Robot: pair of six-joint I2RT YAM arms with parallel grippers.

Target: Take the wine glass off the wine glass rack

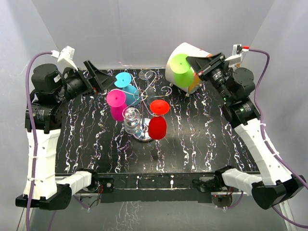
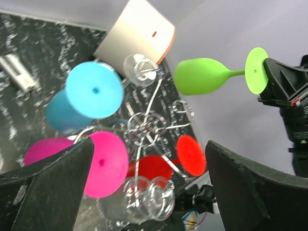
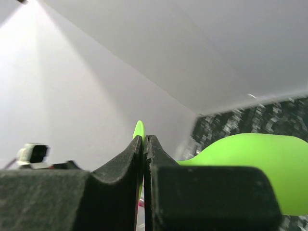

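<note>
The silver wire wine glass rack [image 1: 147, 90] stands mid-table on its shiny round base. Cyan [image 1: 124, 83], pink [image 1: 116, 100], clear [image 1: 131, 118] and red [image 1: 158, 121] glasses hang on it upside down. A green wine glass [image 1: 182, 68] is off the rack, held upside down in the air at the back right. My right gripper [image 1: 199, 64] is shut on the rim of its foot [image 3: 139, 131], and the bowl [image 3: 255, 163] shows beside the fingers. My left gripper [image 2: 151, 192] is open, left of the rack [image 2: 144, 126] near the cyan glass [image 2: 94, 90], with nothing between its fingers.
A white drum with an orange face [image 1: 193, 52] lies at the back right, just behind the green glass [image 2: 199, 76]. White walls enclose the black marbled table [image 1: 202, 139] on three sides. A small white object [image 2: 17, 72] lies on the table.
</note>
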